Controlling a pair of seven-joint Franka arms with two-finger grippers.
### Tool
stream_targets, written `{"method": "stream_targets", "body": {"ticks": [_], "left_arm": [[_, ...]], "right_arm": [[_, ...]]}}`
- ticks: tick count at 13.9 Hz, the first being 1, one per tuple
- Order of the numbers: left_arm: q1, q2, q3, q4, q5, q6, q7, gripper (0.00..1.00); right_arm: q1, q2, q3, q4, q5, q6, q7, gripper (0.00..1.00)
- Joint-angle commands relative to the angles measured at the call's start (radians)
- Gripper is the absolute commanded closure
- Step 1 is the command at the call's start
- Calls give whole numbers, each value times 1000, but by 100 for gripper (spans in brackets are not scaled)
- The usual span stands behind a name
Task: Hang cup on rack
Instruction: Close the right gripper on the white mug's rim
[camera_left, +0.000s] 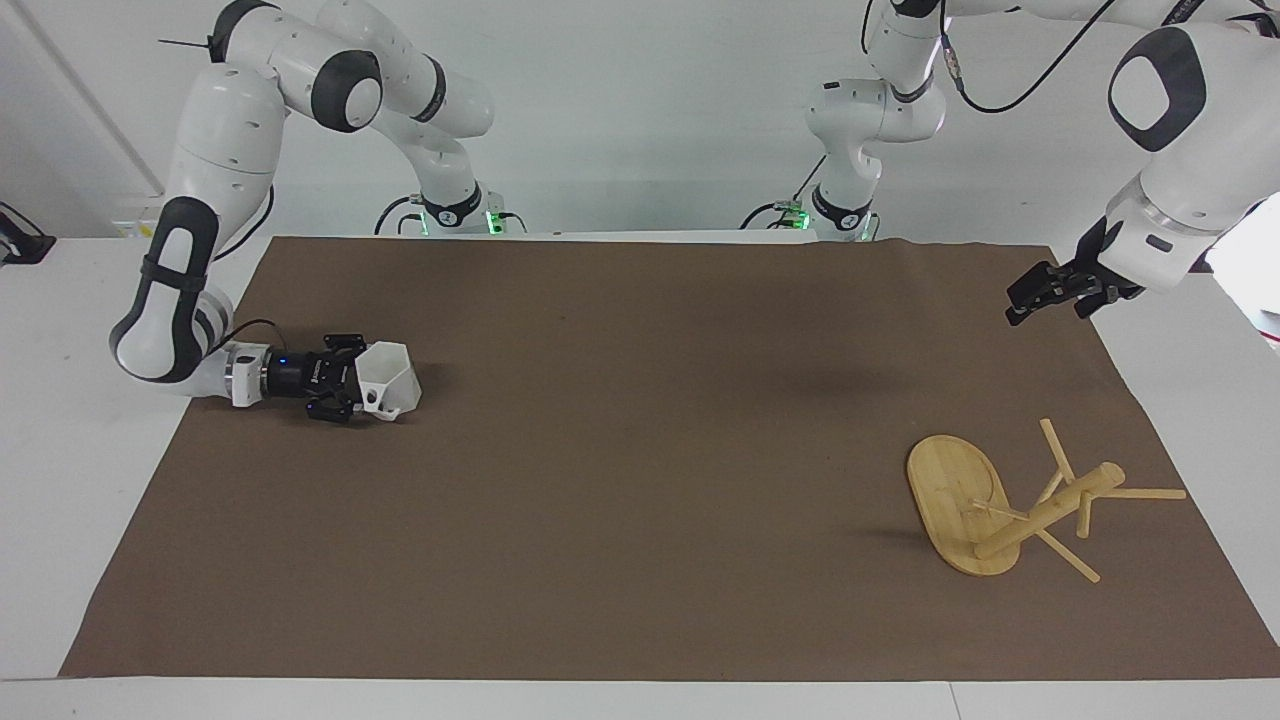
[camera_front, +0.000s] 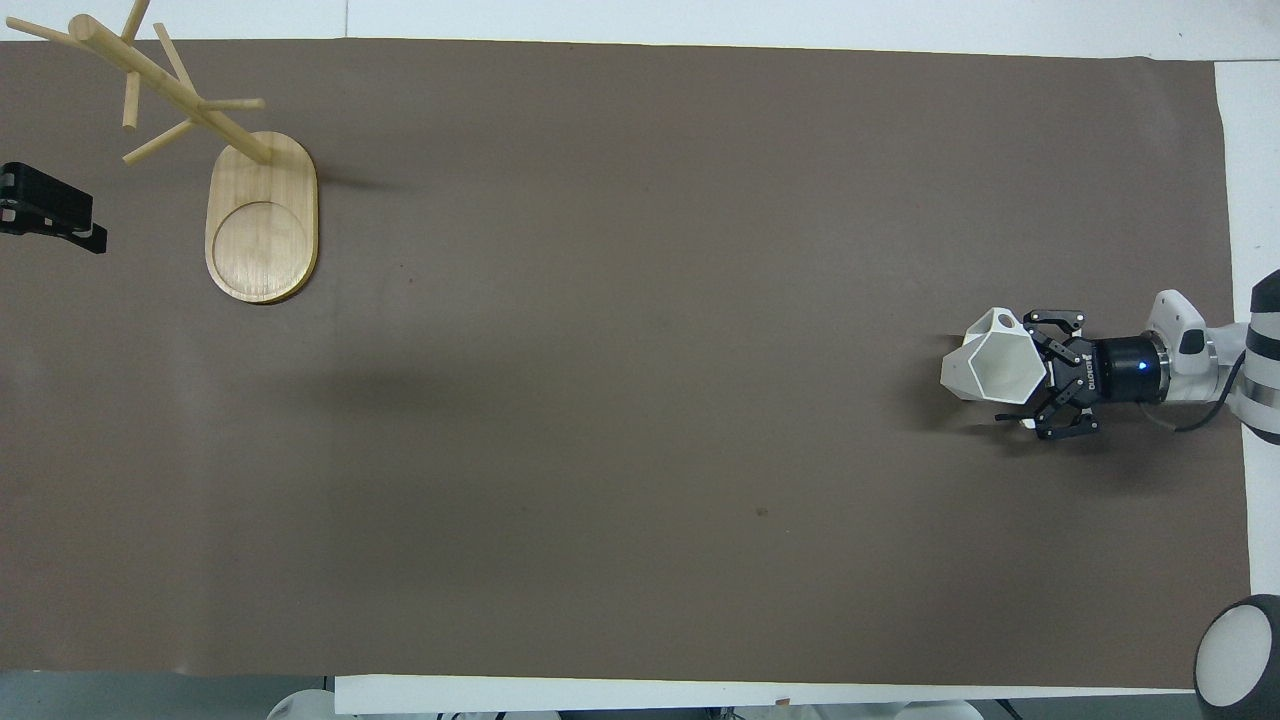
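White wall at the robots' end; white tabletop (camera_left: 40, 500) almost wholly covered by a brown mat (camera_left: 640, 470).

Cup (camera_left: 388, 381) – white, faceted, hexagonal rim – sits on the mat toward the right arm's end of the tabletop. It stands upright, its mouth turned up. Handle with a round hole is at the side of the cup farther from the robots.

Right pincer lies low and horizontal, just over the mat, fingers spread wide, set against the side of the cup. One fingertip is at the handle side, the other at the side nearer the robots. Not closed on the cup.

Rack (camera_left: 1010, 505) – light bamboo, oval base, round post, thin pegs – stands upright on the mat toward the left arm's end, well apart from the cup.

Left pincer (camera_left: 1035, 293) hangs in the air over the mat's edge at that same end, jaws wide, holding nothing; this arm waits.

View differences:
- Overhead view shows the inside of the cup (camera_front: 993, 367), the spread of the right pincer (camera_front: 1022, 370) around the rim, and a blue light on its wrist.
- Overhead view shows only the black tip of the left pincer (camera_front: 50, 210) at the frame's edge, beside the rack (camera_front: 240, 190).
- Facing view shows much of both arms, their bases, and green lights at the bases.

Writing: white lettering on the right pincer's black body – too small to read.
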Motion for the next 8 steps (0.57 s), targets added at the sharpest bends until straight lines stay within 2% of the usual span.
{"method": "stream_targets", "body": {"ticks": [1, 6, 7, 8], "left_arm": [[3, -15, -2, -9, 13, -13, -12, 0], [1, -15, -2, -11, 13, -13, -12, 0], [1, -15, -2, -9, 13, -13, -12, 0], [3, -15, -2, -9, 13, -13, -12, 0]], "right_arm": [[22, -35, -3, -62, 31, 22, -47, 0], [45, -40, -3, -74, 32, 22, -69, 0], [54, -38, -3, -74, 32, 24, -69, 4], [57, -40, -3, -74, 32, 24, -67, 20]]}}
